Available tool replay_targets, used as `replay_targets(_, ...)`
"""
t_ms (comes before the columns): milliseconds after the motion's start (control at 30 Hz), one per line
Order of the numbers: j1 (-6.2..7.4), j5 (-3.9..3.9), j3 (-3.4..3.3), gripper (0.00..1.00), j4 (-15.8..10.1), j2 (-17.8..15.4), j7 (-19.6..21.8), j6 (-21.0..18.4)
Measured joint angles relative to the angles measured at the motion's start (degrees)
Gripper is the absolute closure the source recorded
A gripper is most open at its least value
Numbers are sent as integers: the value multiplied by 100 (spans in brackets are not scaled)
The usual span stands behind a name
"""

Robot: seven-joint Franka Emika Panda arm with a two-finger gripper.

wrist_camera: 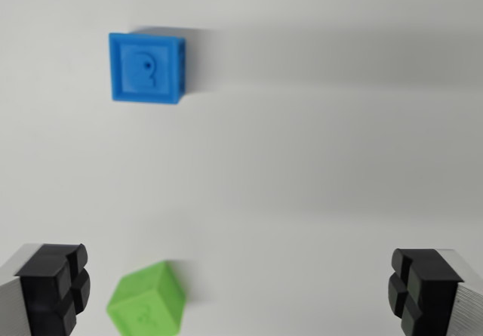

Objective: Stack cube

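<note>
the blue cube (146,68) sits on the white surface (324,162) in the upper part of the wrist view, towards the wrist view's left, its top face square to the camera and bearing a raised mark that the slight blur leaves hard to read, possibly a letter or symbol. it casts a soft shadow to the wrist view's right. the green cube (147,301) lies low in the frame, also left of centre, turned at an angle to the blue one and partly cut by the bottom edge; a faint embossed mark shows on its upper face. the two cubes are well apart, with bare surface between them, and neither rests on the other. the gripper (241,291) is spread wide and holds nothing: one black finger pad (56,285) shows at the lower left corner and the other at the lower right. the green cube lies between the pads, nearer the left one and clear of it.
</note>
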Motion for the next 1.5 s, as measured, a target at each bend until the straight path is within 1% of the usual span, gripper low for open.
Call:
replay_targets(367,100,17,63,0,40,352,79,286)
replay_targets(667,204,33,123,0,146,746,157,553)
replay_targets(967,311,38,181,0,311,1174,239,799)
replay_targets(1233,414,40,236,0,532,1627,313,1017)
replay_targets(1500,428,40,240,0,547,1938,323,1323)
